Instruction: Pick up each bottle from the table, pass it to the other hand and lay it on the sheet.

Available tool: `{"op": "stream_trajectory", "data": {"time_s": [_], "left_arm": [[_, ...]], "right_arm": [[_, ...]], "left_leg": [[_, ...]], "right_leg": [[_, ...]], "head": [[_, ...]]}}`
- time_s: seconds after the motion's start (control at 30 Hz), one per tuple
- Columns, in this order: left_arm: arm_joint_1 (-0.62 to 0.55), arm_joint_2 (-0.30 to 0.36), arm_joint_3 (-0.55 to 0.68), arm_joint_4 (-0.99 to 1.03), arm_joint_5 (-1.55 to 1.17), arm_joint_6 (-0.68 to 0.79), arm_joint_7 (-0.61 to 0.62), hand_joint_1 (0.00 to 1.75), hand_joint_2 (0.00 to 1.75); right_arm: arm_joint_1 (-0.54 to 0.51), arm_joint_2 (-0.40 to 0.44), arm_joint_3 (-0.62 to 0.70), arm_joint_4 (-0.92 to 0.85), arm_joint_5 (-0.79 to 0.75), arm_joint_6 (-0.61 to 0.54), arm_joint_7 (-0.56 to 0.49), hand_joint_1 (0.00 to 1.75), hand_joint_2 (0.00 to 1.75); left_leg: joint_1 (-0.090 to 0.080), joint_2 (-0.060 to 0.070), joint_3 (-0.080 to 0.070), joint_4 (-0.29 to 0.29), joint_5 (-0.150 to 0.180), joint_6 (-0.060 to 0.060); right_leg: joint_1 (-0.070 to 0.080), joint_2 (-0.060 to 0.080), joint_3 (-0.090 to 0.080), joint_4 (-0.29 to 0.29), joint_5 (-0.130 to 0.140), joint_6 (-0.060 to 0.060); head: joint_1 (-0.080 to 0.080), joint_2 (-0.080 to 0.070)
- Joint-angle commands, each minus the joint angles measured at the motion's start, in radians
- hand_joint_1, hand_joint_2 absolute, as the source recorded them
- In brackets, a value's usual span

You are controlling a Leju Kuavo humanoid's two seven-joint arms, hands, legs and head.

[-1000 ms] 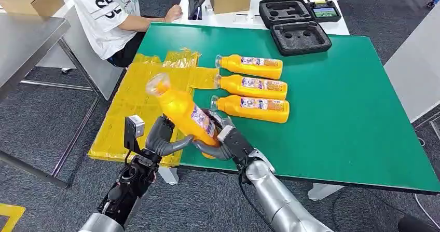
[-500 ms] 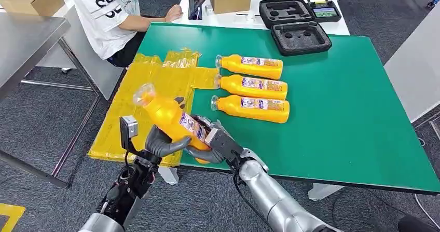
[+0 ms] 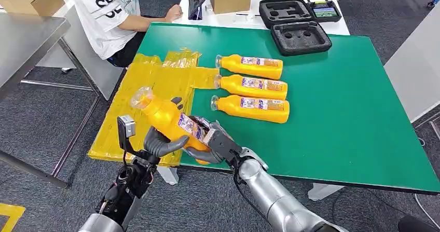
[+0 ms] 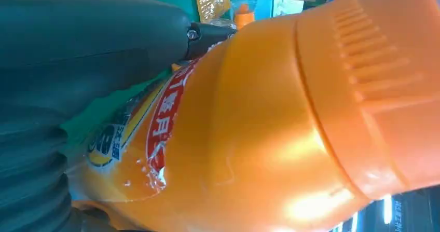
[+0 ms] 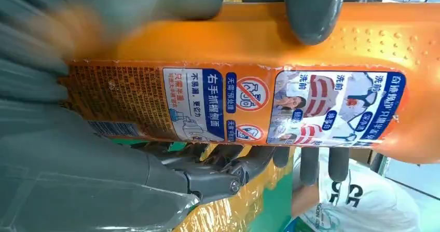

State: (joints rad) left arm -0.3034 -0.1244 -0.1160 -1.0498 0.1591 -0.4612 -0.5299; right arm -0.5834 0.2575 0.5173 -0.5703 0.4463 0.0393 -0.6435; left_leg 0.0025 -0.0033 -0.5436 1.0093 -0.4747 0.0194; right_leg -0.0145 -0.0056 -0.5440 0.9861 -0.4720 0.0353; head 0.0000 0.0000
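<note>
- Left hand [image 3: 165, 142]: grey thumb and dark fingers wrapped round the middle of the held orange plastic bottle with a printed label [image 3: 174, 124]; in the left wrist view the thumb [image 4: 93, 40] lies along the label. Grip closed on the bottle.
- Right hand [image 3: 210, 141]: fingers closed round the base end of the same bottle; in the right wrist view fingertips [image 5: 314, 14] press on its orange wall beside the label. Both hands hold it at once, above the near left corner of the desk.
- Change from a second ago: bottle and both hands sit lower and further left, the bottle's neck less steeply raised; from half a second ago, only a slight further shift left.
- Held bottle, appearance: glossy orange body, clear cap [image 3: 141, 96] pointing up and left toward the sheet, blue, red and white label with small pictures and script, ribbed shoulder showing in the left wrist view.
- Crinkled yellow plastic sheet [image 3: 136, 105]: spread over the left edge of the green-topped desk [image 3: 353, 118], partly overhanging it.
- Three matching orange bottles [image 3: 251, 87]: lying on their sides in a row at mid-desk, caps toward the sheet.
- Open black foam-lined case [image 3: 296, 25]: at the far edge.
- Person in a white printed shirt [image 3: 111, 14]: seated past the far left corner.
</note>
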Motion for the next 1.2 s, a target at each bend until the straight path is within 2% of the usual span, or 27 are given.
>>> {"op": "stream_trajectory", "data": {"time_s": [0.03, 0.07, 0.1, 0.13, 0.37, 0.4, 0.43, 0.47, 0.5, 0.57, 0.6, 0.93, 1.07, 1.13, 1.2], "left_arm": [[-0.055, 0.009, 0.008, 0.058, 0.005, -0.005, 0.005, 0.21, 1.75], [-0.055, 0.010, 0.007, 0.057, 0.006, -0.007, 0.003, 1.36, 1.75], [-0.055, 0.010, 0.007, 0.055, 0.006, -0.008, 0.002, 1.68, 1.75], [-0.053, 0.010, 0.007, 0.052, 0.009, -0.011, 0.000, 1.75, 1.75], [-0.039, 0.006, 0.010, 0.032, 0.014, -0.012, -0.005, 1.75, 1.75], [-0.038, 0.004, 0.014, 0.033, 0.018, -0.009, -0.004, 1.75, 1.75], [-0.037, 0.005, 0.015, 0.031, 0.019, -0.008, -0.004, 1.75, 1.75], [-0.036, 0.005, 0.018, 0.031, 0.020, -0.006, -0.004, 1.75, 1.75], [-0.035, 0.005, 0.020, 0.030, 0.021, -0.003, -0.004, 1.75, 1.75], [-0.031, 0.006, 0.023, 0.024, 0.021, 0.002, -0.004, 1.75, 1.75], [-0.025, 0.005, 0.026, 0.014, 0.018, 0.011, -0.003, 1.75, 1.75], [-0.016, 0.006, 0.061, -0.010, 0.010, 0.079, 0.002, 1.75, 1.75], [-0.024, 0.014, 0.084, -0.030, -0.041, 0.174, -0.012, 1.75, 1.75], [-0.036, 0.017, 0.100, -0.038, -0.135, 0.317, -0.021, 1.75, 1.75], [-0.041, 0.021, 0.109, -0.039, -0.144, 0.340, -0.017, 1.75, 1.75]], "right_arm": [[-0.039, -0.016, 0.036, 0.060, 0.002, 0.005, -0.001, 1.75, 1.75], [-0.039, -0.016, 0.036, 0.060, 0.002, 0.005, -0.001, 1.75, 1.75], [-0.038, -0.015, 0.037, 0.060, 0.002, 0.005, -0.001, 1.75, 1.75], [-0.038, -0.016, 0.037, 0.061, 0.002, 0.004, -0.001, 1.75, 1.75], [-0.034, -0.016, 0.040, 0.058, 0.003, -0.001, 0.001, 1.75, 1.75], [-0.034, -0.016, 0.041, 0.059, 0.008, -0.016, 0.009, 1.50, 1.75], [-0.034, -0.015, 0.040, 0.059, 0.008, -0.023, 0.012, 1.50, 1.75], [-0.034, -0.014, 0.037, 0.059, 0.007, -0.030, 0.015, 0.19, 1.75], [-0.033, -0.012, 0.036, 0.057, 0.008, -0.039, 0.016, 0.00, 1.75], [-0.031, -0.009, 0.024, 0.054, 0.003, -0.065, 0.024, 0.00, 1.75], [-0.033, -0.006, 0.021, 0.054, 0.003, -0.083, 0.036, 0.00, 0.00], [-0.015, -0.020, -0.034, -0.034, -0.036, -0.169, 0.031, 0.00, 0.00], [0.020, -0.046, -0.068, -0.140, -0.060, -0.207, 0.022, 0.00, 0.00], [0.066, -0.062, -0.104, -0.235, -0.085, -0.235, 0.022, 0.00, 0.00], [0.078, -0.067, -0.113, -0.259, -0.091, -0.239, 0.021, 0.00, 0.00]], "left_leg": [[0.001, -0.001, -0.001, 0.001, 0.001, -0.001], [0.001, -0.001, -0.001, 0.001, 0.001, -0.001], [0.001, -0.001, -0.001, 0.001, 0.001, -0.001], [0.001, -0.001, -0.001, 0.001, 0.001, -0.001], [0.001, -0.001, 0.000, 0.001, 0.000, -0.001], [0.001, -0.001, 0.000, 0.000, 0.001, -0.001], [0.002, -0.001, -0.001, 0.001, 0.001, -0.002], [0.001, -0.001, -0.001, 0.001, 0.001, -0.001], [0.001, -0.001, -0.001, 0.001, 0.001, -0.001], [0.001, 0.000, -0.001, 0.001, 0.001, -0.001], [0.002, 0.000, -0.001, 0.001, 0.001, -0.001], [0.001, 0.000, -0.001, 0.001, 0.001, -0.001], [0.001, -0.001, -0.002, 0.001, 0.001, -0.001], [0.001, -0.001, -0.002, 0.001, 0.001, -0.001], [0.001, -0.002, -0.001, 0.001, 0.001, -0.001]], "right_leg": [[0.001, -0.001, 0.000, 0.000, 0.001, -0.002], [0.001, -0.001, 0.000, 0.000, 0.001, -0.001], [0.001, -0.001, 0.000, 0.000, 0.001, -0.002], [0.001, -0.001, 0.000, 0.000, 0.001, -0.002], [0.001, -0.001, 0.000, 0.000, 0.000, -0.001], [0.001, -0.001, 0.000, 0.000, 0.000, -0.001], [0.002, -0.001, 0.000, -0.001, 0.001, -0.002], [0.001, -0.001, 0.000, 0.000, 0.001, -0.001], [0.001, 0.000, 0.000, 0.000, 0.001, -0.002], [0.001, 0.000, 0.000, 0.000, 0.001, -0.001], [0.002, 0.000, 0.000, 0.000, 0.001, -0.002], [0.001, 0.000, -0.001, 0.000, 0.001, -0.001], [0.001, -0.001, -0.001, 0.000, 0.001, -0.001], [0.001, -0.001, -0.001, 0.001, 0.001, -0.002], [0.001, -0.002, 0.000, 0.000, 0.000, -0.001]], "head": [[0.000, 0.000], [0.000, 0.000], [0.000, 0.000], [0.000, 0.000], [0.000, 0.000], [0.000, 0.000], [0.000, 0.000], [0.000, 0.000], [0.000, 0.000], [0.000, 0.000], [0.000, 0.000], [0.000, 0.000], [0.000, 0.000], [0.000, 0.000], [0.000, 0.000]]}}
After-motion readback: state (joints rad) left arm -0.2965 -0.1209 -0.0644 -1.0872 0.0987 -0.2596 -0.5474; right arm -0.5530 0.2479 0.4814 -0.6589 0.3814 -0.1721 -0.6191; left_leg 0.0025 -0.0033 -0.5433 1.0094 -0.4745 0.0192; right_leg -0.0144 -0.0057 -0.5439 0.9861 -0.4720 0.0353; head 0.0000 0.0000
